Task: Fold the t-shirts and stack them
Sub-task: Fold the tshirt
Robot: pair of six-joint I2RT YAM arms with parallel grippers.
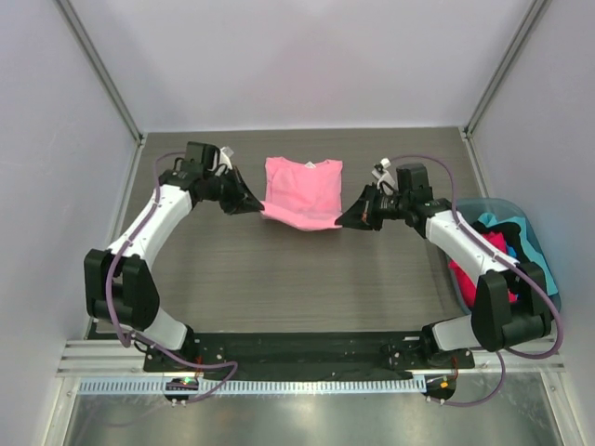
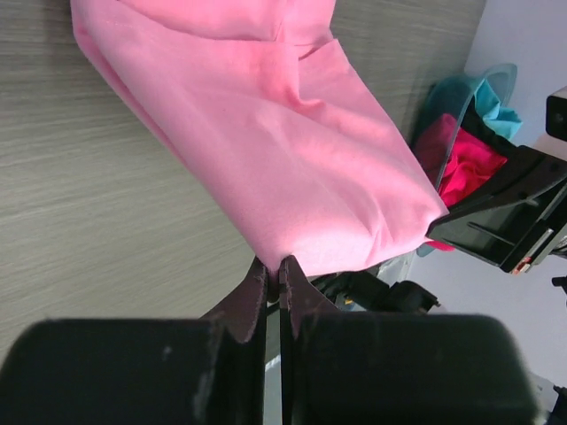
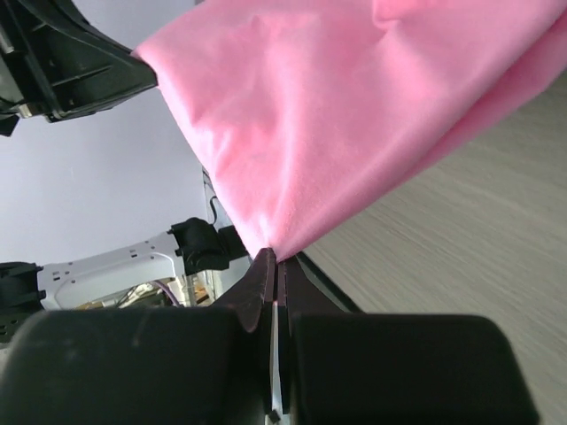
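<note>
A light pink t-shirt [image 1: 302,190] lies at the far middle of the table, its near hem lifted. My left gripper [image 1: 257,204] is shut on the hem's left corner; the left wrist view shows the cloth [image 2: 283,150] pinched at the gripper [image 2: 275,266]. My right gripper [image 1: 342,218] is shut on the hem's right corner, and the right wrist view shows the cloth [image 3: 354,124] pinched at the gripper [image 3: 275,258]. Hot pink [image 1: 488,251], black [image 1: 511,243] and teal [image 1: 532,251] shirts are piled in the tub.
A light-blue plastic tub [image 1: 505,206] stands at the right edge of the table beside the right arm. It shows in the left wrist view [image 2: 496,84] too. Grey walls close in the table on the left, right and far sides.
</note>
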